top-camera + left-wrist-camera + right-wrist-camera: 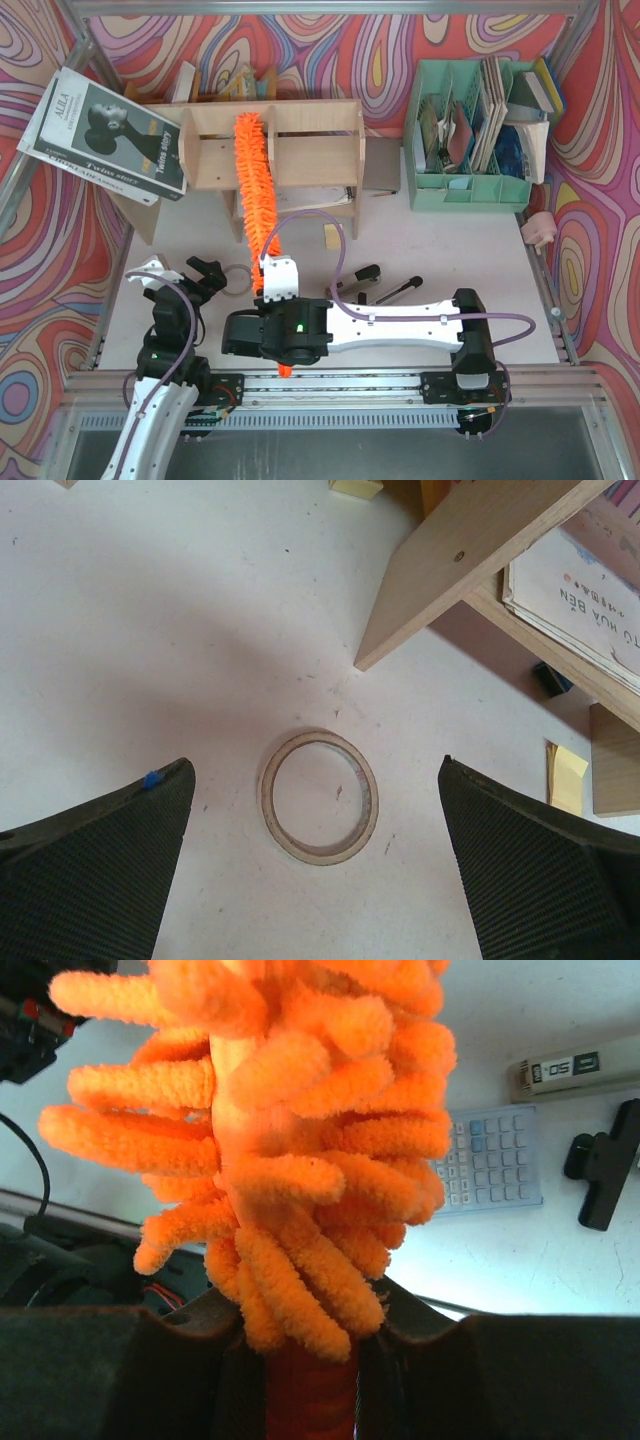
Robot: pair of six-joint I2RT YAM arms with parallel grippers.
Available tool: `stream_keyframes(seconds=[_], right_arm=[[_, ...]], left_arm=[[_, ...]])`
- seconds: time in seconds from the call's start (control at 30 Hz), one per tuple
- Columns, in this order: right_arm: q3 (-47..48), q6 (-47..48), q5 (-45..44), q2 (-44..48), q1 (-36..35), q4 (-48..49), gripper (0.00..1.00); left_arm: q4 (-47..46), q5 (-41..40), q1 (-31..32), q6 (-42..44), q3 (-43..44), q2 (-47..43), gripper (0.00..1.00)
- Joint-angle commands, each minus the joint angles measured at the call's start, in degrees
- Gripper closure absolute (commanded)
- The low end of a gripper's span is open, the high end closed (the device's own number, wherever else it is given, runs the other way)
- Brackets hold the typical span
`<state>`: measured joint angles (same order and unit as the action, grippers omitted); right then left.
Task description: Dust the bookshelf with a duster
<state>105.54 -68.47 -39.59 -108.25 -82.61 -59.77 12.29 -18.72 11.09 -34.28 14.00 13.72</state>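
The light plywood bookshelf stands at the back of the table; one of its side panels shows in the left wrist view. The orange fluffy duster lies up across the shelf's front, its tip reaching the upper tier. My right gripper is shut on the duster's handle just below the fluff, with a black finger on each side. My left gripper stands open at the near left over a thin pale ring on the table, holding nothing.
A large book leans against the shelf's left end. A mint-green file organiser stands at the back right. On the table lie black clips, a yellow note, a calculator and a marker.
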Motion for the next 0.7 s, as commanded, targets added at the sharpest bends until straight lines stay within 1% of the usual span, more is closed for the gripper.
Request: stream_keyframes(seconds=[0.0, 0.07, 0.23, 0.37, 0.5, 0.67], right_arm=[[0.3, -4.3, -6.2, 3.0, -0.4, -0.7, 1.0], [1.3, -0.8, -5.2, 1.8, -0.4, 1.8, 1.0], [2.0, 13.1, 0.0, 0.3, -0.4, 12.6, 1.0], [2.3, 16.2, 0.7, 0.1, -0.7, 15.4, 1.0], [1.8, 16.0, 0.4, 0.4, -1.0, 15.9, 1.0], [1.3, 8.3, -1.8, 0.3, -0.9, 9.5, 1.0]], left_arm=[[-0.8, -0.7, -0.3, -0.1, -1.3, 0.1, 0.02], [-0.8, -0.7, -0.3, -0.2, -1.2, 0.2, 0.01], [-0.9, -0.6, -0.3, -0.2, -1.2, 0.3, 0.02], [-0.7, -0.6, -0.3, -0.2, -1.1, 0.1, 0.01], [-0.5, -0.7, -0.3, -0.2, -1.2, -0.3, 0.02], [-0.6, -0.6, -0.3, -0.2, -1.2, -0.1, 0.02]])
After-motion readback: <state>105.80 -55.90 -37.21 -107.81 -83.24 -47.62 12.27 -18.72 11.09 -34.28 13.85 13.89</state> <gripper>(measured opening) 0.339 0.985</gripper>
